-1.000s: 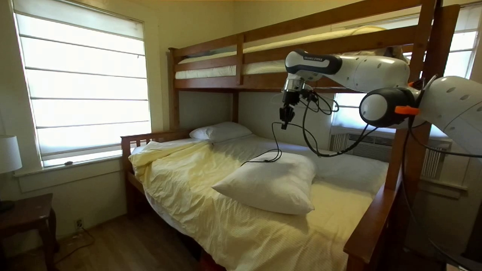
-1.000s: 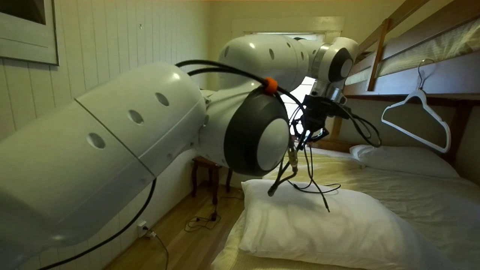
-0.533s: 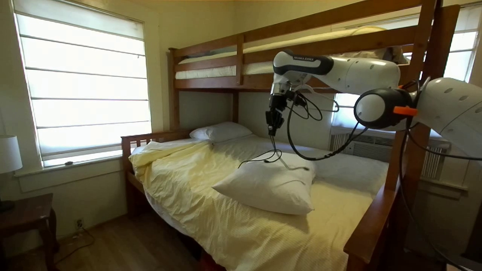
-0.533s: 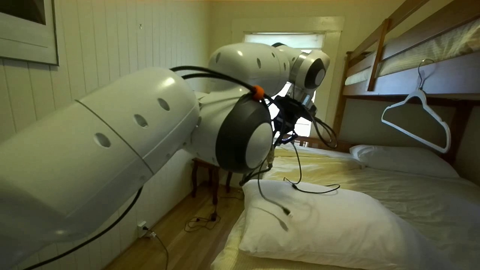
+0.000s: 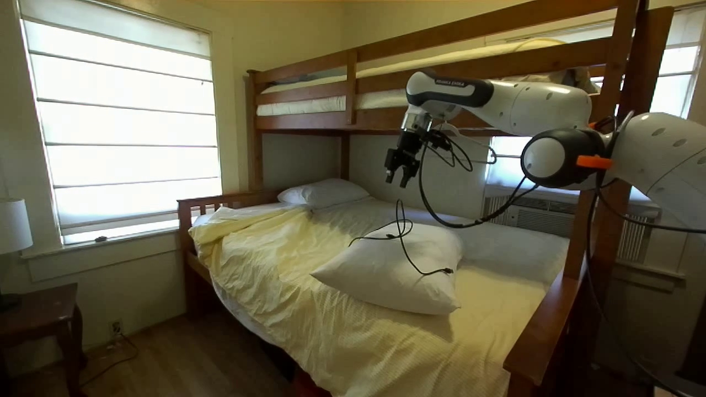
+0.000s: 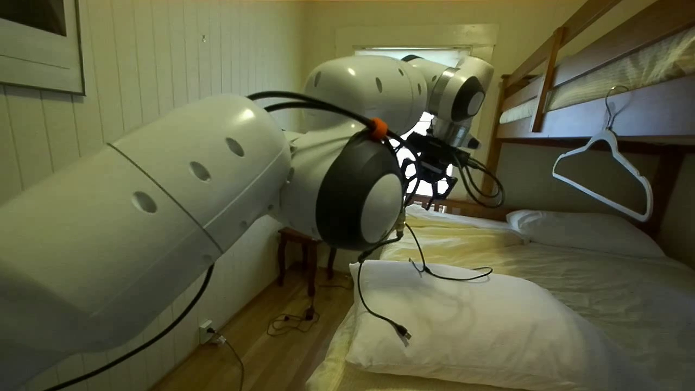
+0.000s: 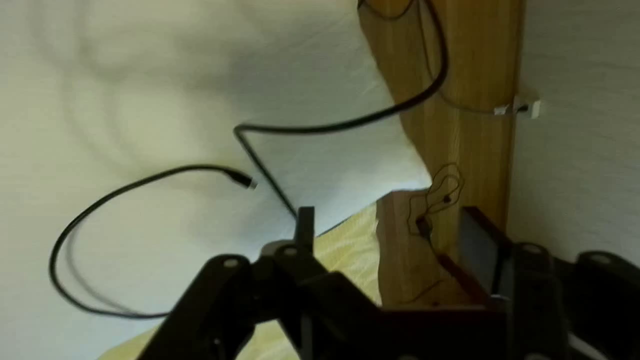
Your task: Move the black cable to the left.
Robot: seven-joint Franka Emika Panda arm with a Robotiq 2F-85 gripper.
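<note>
The black cable (image 5: pixel 423 273) lies in loose loops across the near white pillow, one part arching up into the air. Its plug end rests on the pillow (image 6: pixel 521 320), and the cable (image 6: pixel 461 279) also curls over the pillow's far edge. My gripper (image 5: pixel 397 180) hangs above the arch with its jaws spread, a gap separating it from the cable. In the wrist view the gripper (image 7: pixel 388 215) has nothing between its fingers; the cable (image 7: pixel 200 167) shows to the left of them, partly hidden behind the left finger.
A yellow blanket (image 5: pixel 259 248) covers the bed, with another pillow (image 5: pixel 325 193) at its far end. The upper bunk rail (image 5: pixel 386 118) runs behind the arm. A white hanger (image 6: pixel 602 179) hangs from the bunk. A thicker hose (image 5: pixel 463 224) loops off the arm.
Closed on the cable a second ago, my gripper moved left and down in an exterior view, opened, and rose slightly. The cable dropped free, its plug end settling on the pillow.
</note>
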